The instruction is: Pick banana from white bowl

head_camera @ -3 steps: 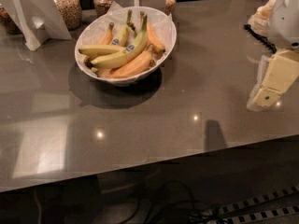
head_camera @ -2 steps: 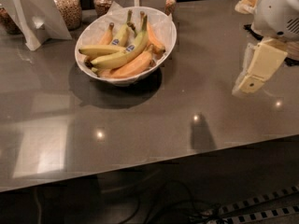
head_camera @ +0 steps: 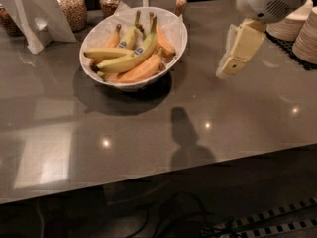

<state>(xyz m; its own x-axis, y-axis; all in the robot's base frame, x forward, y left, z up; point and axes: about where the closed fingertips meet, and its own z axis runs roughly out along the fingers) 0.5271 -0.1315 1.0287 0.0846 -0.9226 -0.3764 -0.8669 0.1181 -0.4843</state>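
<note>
1. The hand (head_camera: 229, 66) has slid leftward above the tabletop (head_camera: 148, 138) over the last second. It now hangs to the right of the white bowl (head_camera: 177, 29), nearer than before but apart from it.
2. Whether the hand is wide or narrow, I cannot tell; it carries nothing.
3. The banana (head_camera: 130, 58) lies untouched in the bowl, across the other bananas (head_camera: 143, 69).
4. This looks like the approach: the grasp is not yet begun.

We see the gripper (head_camera: 226, 72) right of the bowl (head_camera: 176, 24), its arm (head_camera: 267, 1) cut off at the top edge. The plates (head_camera: 302, 31) run off the right edge, the jars (head_camera: 72, 5) off the top. The sticker (head_camera: 139, 50) on the banana (head_camera: 124, 62) is too small to read.
</note>
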